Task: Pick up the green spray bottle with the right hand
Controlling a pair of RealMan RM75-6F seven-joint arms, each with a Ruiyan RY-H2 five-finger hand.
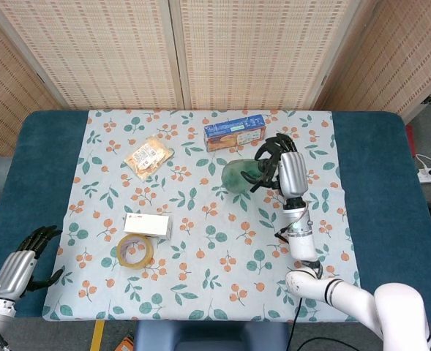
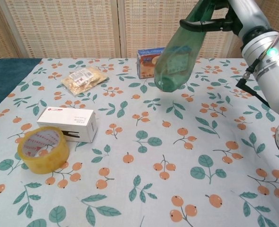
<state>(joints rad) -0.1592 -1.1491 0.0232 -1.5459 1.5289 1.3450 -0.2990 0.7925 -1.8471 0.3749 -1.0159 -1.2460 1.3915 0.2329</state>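
The green spray bottle point(image 2: 179, 54) hangs in the air well above the table, tilted with its base down and to the left. My right hand point(image 1: 281, 168) grips it near the top, fingers wrapped round the dark sprayer end. In the head view the green spray bottle point(image 1: 238, 176) shows just left of that hand. In the chest view my right hand point(image 2: 220, 14) is at the top edge, partly cut off. My left hand point(image 1: 21, 259) hangs off the table's left front corner with fingers apart, holding nothing.
A blue snack box point(image 1: 234, 132) lies at the back of the floral cloth point(image 1: 200, 292), just behind the bottle. A biscuit packet point(image 1: 148, 156) sits back left. A white box point(image 1: 147, 225) and a tape roll point(image 1: 135, 251) lie front left.
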